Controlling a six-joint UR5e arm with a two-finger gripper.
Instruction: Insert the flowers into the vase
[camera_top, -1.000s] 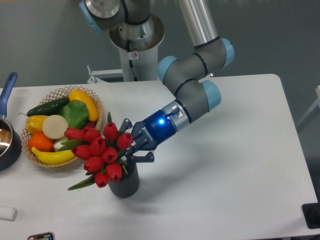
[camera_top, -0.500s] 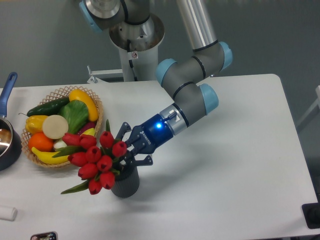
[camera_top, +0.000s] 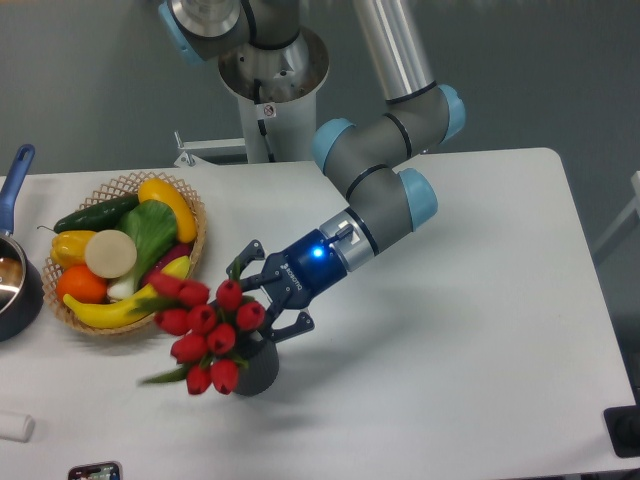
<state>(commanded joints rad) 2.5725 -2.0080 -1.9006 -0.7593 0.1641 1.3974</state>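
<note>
The flowers (camera_top: 207, 334), a bunch of red tulip heads with green leaves, lean out to the left over the vase's mouth, their stems going down into it. One leaf at the lower left is blurred. The vase (camera_top: 257, 372) is a small dark grey cylinder standing upright on the white table, mostly hidden behind the blooms. My gripper (camera_top: 260, 302) hovers just above and right of the vase mouth, right behind the bunch. Its fingers (camera_top: 292, 325) are spread apart and it looks open. The fingertips are partly hidden by the tulip heads.
A wicker basket (camera_top: 193, 213) of colourful fruit and vegetables stands close to the left of the flowers. A dark pot with a blue handle (camera_top: 14, 176) sits at the left edge. A small white object (camera_top: 14, 426) and a phone (camera_top: 93, 470) lie near the front-left edge.
The arm lowered the bunch toward the vase, then held almost still. The flowers have since dropped down and to the right, settling deeper into the vase, apart from the fingers.
</note>
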